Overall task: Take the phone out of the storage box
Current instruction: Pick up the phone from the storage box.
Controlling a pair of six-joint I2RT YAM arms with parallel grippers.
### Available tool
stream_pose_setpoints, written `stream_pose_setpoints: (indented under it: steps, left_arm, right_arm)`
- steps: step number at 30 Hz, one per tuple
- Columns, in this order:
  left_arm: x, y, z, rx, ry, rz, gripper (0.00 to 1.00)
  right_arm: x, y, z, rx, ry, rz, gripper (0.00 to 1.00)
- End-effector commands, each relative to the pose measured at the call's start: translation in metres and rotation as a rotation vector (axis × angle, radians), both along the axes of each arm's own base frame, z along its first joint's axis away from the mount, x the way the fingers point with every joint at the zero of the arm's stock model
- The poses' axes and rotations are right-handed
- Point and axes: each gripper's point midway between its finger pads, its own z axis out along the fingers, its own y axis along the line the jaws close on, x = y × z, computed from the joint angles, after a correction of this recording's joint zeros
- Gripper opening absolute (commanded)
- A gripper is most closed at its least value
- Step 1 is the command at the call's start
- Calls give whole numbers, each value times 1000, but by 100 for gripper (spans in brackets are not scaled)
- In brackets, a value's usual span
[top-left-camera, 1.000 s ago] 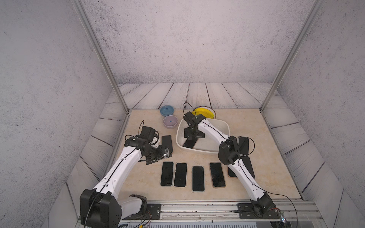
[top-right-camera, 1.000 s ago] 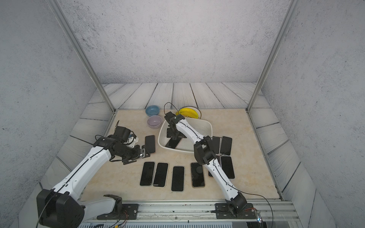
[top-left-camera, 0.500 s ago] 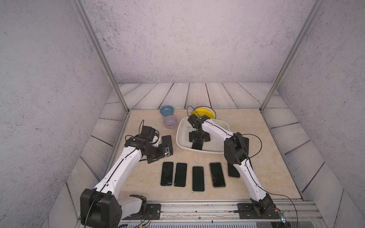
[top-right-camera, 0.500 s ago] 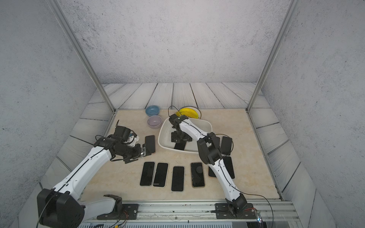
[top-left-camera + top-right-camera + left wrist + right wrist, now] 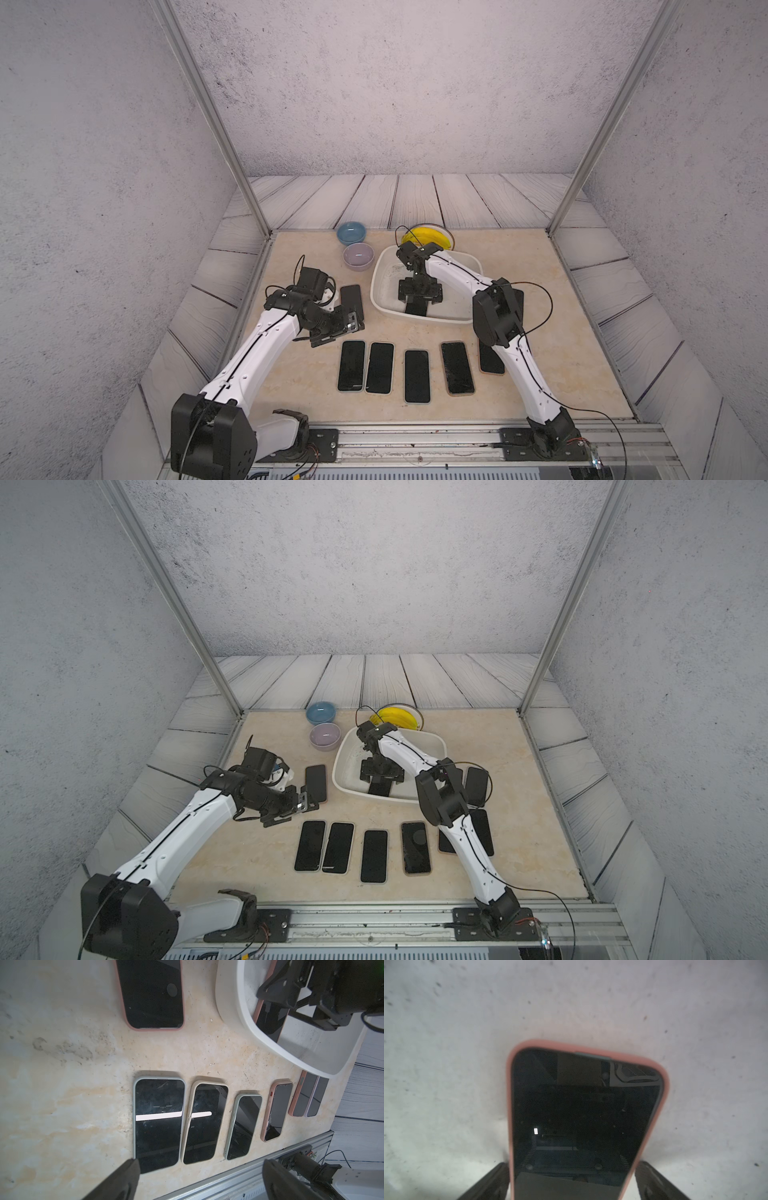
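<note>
1. While the phone [image 5: 415, 311] lies at centre frame inside the storage box [image 5: 376, 286], the right gripper [image 5: 573, 1167] straddles its pink-cased sides; whether it pinches, I cannot tell.
2. Left of centre, the left gripper [image 5: 336, 331] gapes wide, holding nothing.

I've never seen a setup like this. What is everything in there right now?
storage box: one, white, mid-table.
phone in the box: one, dark screen, pink case.
phones on the table: at least eight, dark screens; a row nearer than the box, one to its left, others partly behind the right arm.
blue bowl: one, far side.
lilac bowl: one, beside the blue.
bananas: yellow, behind the box.
table: one, beige.
left tool: black, open, left of the box.
right tool: black, in the box, jaws astride the phone.
</note>
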Motion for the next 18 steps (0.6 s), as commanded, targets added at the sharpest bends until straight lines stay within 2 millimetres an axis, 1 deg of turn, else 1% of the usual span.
stream_pose_setpoints:
  steps: [1, 2, 3, 4, 5, 8, 11, 15, 18]
  left_arm:
    - [5, -1, 8, 3, -18, -5, 99]
    - [5, -1, 10, 4, -26, -3, 99]
    - [6, -1, 12, 4, -31, -6, 98]
    - [6, -1, 12, 2, -32, -6, 99]
    - [6, -1, 11, 3, -29, -8, 99]
    - [8, -2, 12, 0, -36, -16, 99]
    - [14, -7, 18, -22, -59, -31, 98]
    - [25, -24, 30, -117, -104, -65, 99]
    - [35, -39, 39, -215, -127, -76, 98]
  right_arm:
    - [-18, -10, -57, -50, 123, 28, 88]
    - [-20, -12, -57, -47, 121, 32, 84]
    - [-21, -12, -57, -38, 112, 37, 78]
    - [-21, -13, -53, -30, 96, 45, 72]
    - [-20, -13, -49, -25, 80, 54, 69]
    - [-14, -16, -30, -32, 29, 108, 68]
    - [-6, -18, -3, -23, -42, 177, 68]
    - [4, -19, 37, 31, -137, 248, 68]
    - [10, -29, 61, 92, -180, 245, 68]
